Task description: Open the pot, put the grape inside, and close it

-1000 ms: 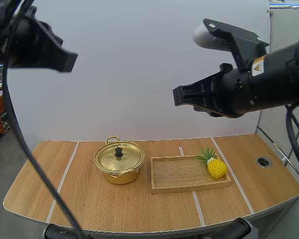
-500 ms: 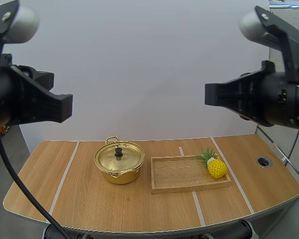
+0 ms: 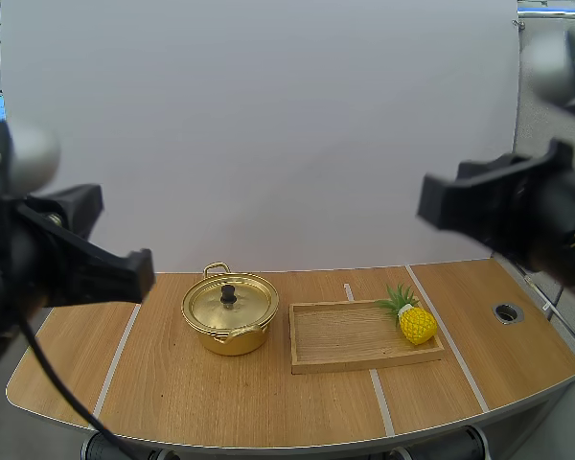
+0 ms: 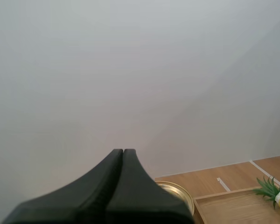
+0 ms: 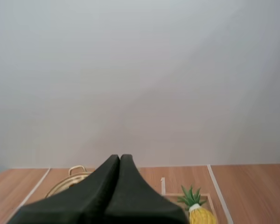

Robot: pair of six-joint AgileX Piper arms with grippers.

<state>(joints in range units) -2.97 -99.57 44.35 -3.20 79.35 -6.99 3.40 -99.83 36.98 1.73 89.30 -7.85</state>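
L to R. left arm (image 3: pixel 62 264) hangs mid-left of the high view, well above the table (image 3: pixel 201 402). left gripper (image 4: pixel 123 151): fingers pressed together into one dark wedge, clenched on nothing, w/ the pot's rim just beyond it.

pot (image 3: pixel 230 316) sits left of centre: shiny gold, loop handle at the back, another at the front. lid (image 3: pixel 240 305) is seated on it, black knob (image 3: pixel 228 292) in the middle. Wooden tray (image 3: pixel 350 337) is just right of the pot, near but apart.

No grapes seen. The only fruit is a small yellow pineapple (image 3: pixel 414 322) w/ green crown, lying at the tray's right end, crown toward the back. Bumpy skin, prob. a light toy, easy to pinch across the body.

right arm (image 3: pixel 503 206) is mid-right of frame, well above the table. right gripper (image 5: pixel 120 157) is likewise clenched, empty, pointing over tray and fruit.

Step, I'd say: opening not begun, since lid is on and fruit is in the tray. Next move calls for one gripper to drop over the knob, spread its fingers and centre on it. Knob is small, so approx. aim could slip.
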